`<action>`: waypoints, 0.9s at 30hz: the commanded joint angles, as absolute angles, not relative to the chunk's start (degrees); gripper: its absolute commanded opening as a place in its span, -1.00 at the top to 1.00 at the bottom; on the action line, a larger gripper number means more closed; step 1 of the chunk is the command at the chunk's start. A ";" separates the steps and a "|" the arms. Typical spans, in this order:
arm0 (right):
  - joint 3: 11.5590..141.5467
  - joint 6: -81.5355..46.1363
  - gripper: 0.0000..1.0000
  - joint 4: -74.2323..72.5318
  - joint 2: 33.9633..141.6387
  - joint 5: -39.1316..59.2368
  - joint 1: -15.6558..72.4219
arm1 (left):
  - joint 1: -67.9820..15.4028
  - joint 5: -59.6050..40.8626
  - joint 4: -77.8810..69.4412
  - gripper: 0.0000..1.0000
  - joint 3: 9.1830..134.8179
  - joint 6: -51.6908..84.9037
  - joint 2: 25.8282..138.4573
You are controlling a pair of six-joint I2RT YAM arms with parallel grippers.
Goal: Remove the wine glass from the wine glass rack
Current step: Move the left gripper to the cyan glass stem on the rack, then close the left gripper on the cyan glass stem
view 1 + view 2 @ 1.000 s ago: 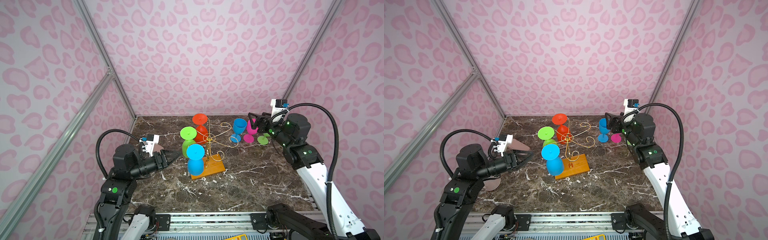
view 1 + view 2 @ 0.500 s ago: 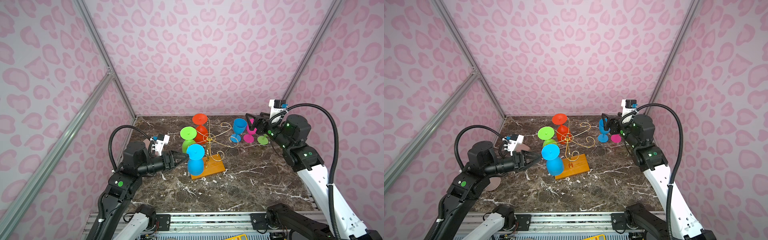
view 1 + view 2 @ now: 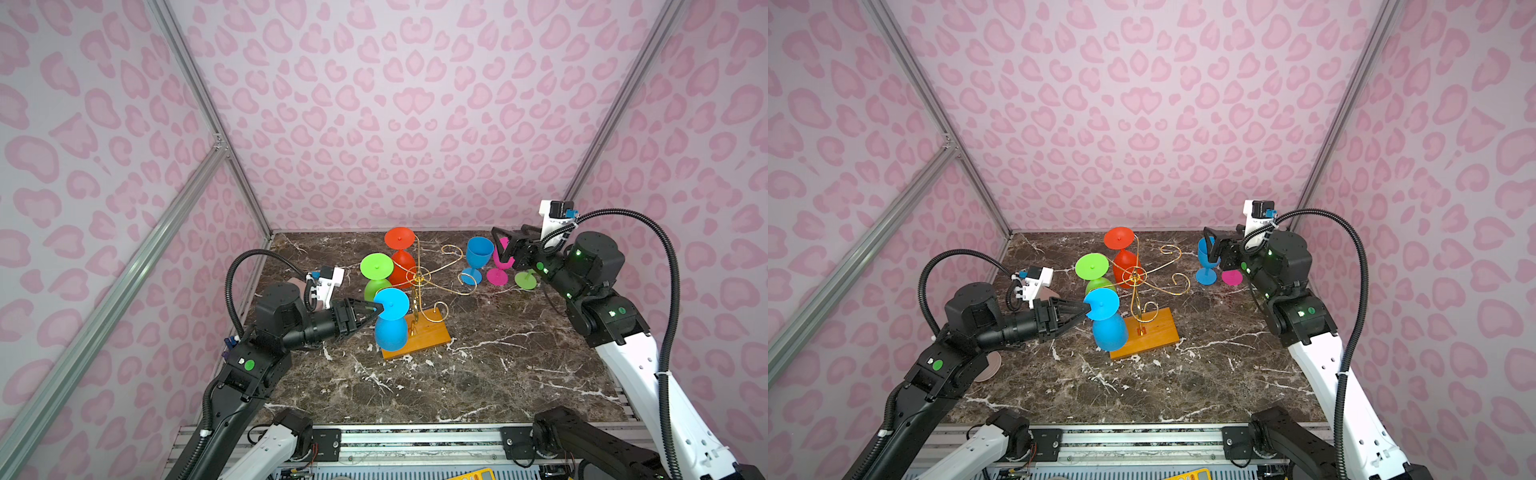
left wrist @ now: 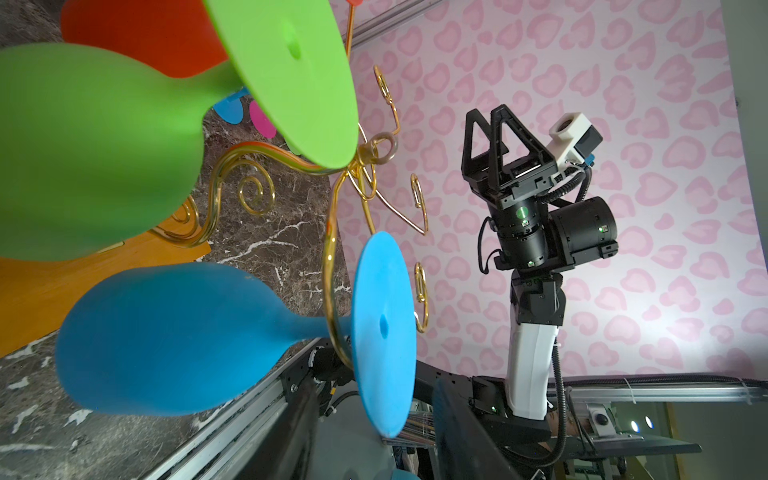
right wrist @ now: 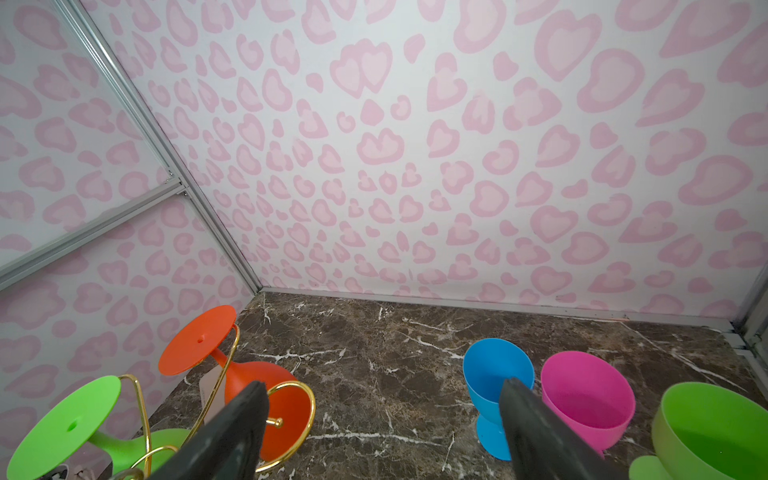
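The wine glass rack (image 3: 420,276) (image 3: 1135,275), gold wire on an orange wooden base (image 3: 432,332), stands mid-table. Three wine glasses hang upside down from it: blue (image 3: 390,328) (image 3: 1109,332) (image 4: 166,336), green (image 3: 376,266) (image 4: 83,145) and red (image 3: 401,264) (image 5: 249,386). My left gripper (image 3: 380,309) (image 3: 1087,308) (image 4: 374,386) is open, its fingers on either side of the blue glass's foot rim with gaps showing. My right gripper (image 3: 505,245) (image 3: 1210,241) (image 5: 382,386) is open and empty, raised at the back right.
Upright blue (image 3: 478,253) (image 5: 494,370), pink (image 3: 500,266) (image 5: 586,390) and green (image 5: 715,428) glasses stand on the marble by the right gripper. A flat beige disc (image 3: 988,365) lies by the left wall. Patterned walls close three sides.
The left arm has reached right to the rack, and its narrowing fingers now straddle the blue glass's foot. The right gripper has barely shifted.
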State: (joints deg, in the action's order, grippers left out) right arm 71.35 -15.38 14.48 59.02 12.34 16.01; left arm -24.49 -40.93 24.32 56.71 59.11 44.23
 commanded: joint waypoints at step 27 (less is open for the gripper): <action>70.25 -15.55 -0.78 12.31 59.06 12.66 16.02 | -26.28 -38.54 18.03 0.67 56.07 61.87 45.54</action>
State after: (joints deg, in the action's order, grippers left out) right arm 70.70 -15.40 13.98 58.92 12.21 16.01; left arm -26.26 -38.59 22.26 56.21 61.56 45.58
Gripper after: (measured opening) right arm 0.890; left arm 0.169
